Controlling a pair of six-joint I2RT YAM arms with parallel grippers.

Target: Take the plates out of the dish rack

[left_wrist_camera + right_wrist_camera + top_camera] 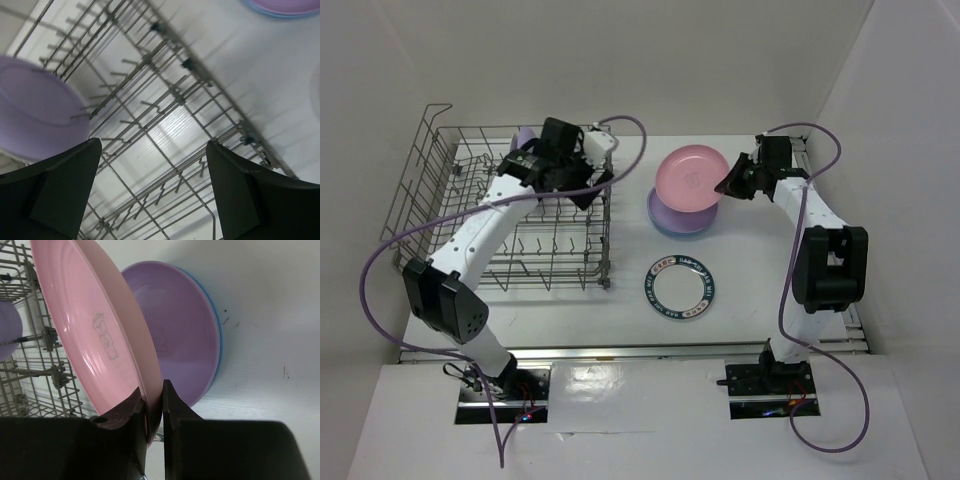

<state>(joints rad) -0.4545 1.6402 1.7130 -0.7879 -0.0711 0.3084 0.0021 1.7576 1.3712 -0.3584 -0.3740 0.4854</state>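
With your right pincer point(154, 400) clamped on the pink plate point(95, 330), settle it flat onto the lavender plate point(182, 335).

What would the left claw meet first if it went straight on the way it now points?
Probably tines of the dish rack; the lavender plate lies off to the side of the open left claw.

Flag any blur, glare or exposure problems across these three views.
Top external: sharp, glare on the glossy near ledge. Left wrist: dish rack wires soft, lavender plate blurred, open left end effector underexposed. Right wrist: pink plate crisp; right end effector gripping it is near black.
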